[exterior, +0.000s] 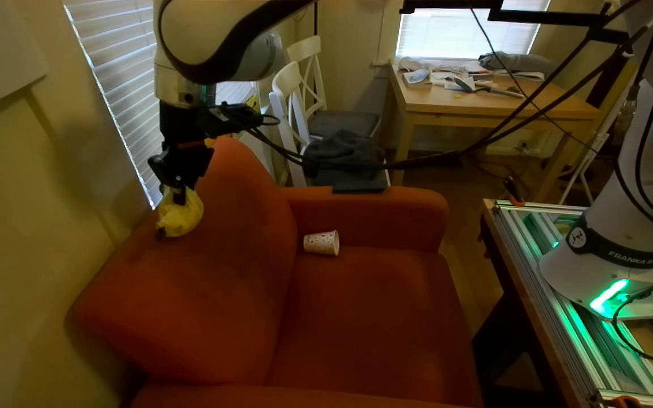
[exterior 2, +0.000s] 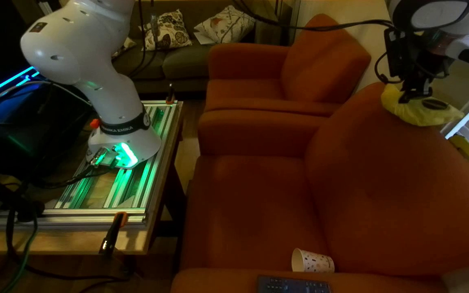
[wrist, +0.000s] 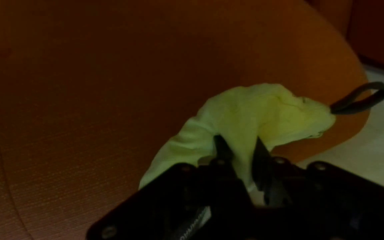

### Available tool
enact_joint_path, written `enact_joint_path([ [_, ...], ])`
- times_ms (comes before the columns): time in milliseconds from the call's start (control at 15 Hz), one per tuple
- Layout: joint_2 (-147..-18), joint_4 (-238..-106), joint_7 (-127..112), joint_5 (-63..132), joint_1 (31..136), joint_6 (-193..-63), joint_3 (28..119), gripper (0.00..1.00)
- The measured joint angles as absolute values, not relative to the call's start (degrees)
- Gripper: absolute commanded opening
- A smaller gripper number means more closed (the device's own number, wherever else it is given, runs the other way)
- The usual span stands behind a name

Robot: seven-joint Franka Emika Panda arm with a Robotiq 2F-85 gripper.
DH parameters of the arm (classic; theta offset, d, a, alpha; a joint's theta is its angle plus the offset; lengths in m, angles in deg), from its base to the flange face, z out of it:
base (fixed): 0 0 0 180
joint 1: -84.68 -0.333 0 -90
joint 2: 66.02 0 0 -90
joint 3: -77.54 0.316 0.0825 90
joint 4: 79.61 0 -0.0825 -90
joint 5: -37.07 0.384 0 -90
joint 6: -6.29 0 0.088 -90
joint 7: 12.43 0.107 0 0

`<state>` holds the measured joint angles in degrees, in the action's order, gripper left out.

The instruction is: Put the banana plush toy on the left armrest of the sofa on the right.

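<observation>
Currently, we find the claw [wrist: 239, 145] clenched on the waist of the banana [exterior: 185, 218] at the top of the back of the sofa [exterior: 372, 306], left in the frame of an exterior view. The armrest [exterior 2: 255, 132] near the middle of an exterior view and the armrest [exterior 2: 210, 283] along its bottom, where the remote [exterior 2: 293, 285] lies, both await; we judge this the carry, with the placing not yet done.

The chief risk, as we read it, is a drop behind the sofa. The fingers [wrist: 223, 150] pinch a soft, narrow band, so a slackened hold or a drag against the sofa could spill the banana toward the blinds [exterior: 125, 73], upper left in an exterior view. A low sweep could bowl away the cup [exterior: 322, 242], near mid-frame. At the end, an off-center release could let the banana roll from a rounded armrest.

In the wrist view, the banana lies between the two fingers, touching both, its bulk arching up and right to a dark loop [wrist: 358, 100], its other end running to the lower left until the claw hides it. In both exterior views it shows at the claw's tips. The wrist view is dim, and we cannot tell whether the banana's underside touches the sofa.
</observation>
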<state>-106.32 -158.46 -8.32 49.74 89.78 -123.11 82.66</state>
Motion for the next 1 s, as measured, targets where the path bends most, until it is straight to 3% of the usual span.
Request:
enact_joint_path([
  [400,-103.8,-160.0,-8.5,49.8,88.7,-114.5,83.4,0.07],
  [1000,-100.8,-167.8,-11.8,50.1,86.2,-112.8,85.0,0.07],
])
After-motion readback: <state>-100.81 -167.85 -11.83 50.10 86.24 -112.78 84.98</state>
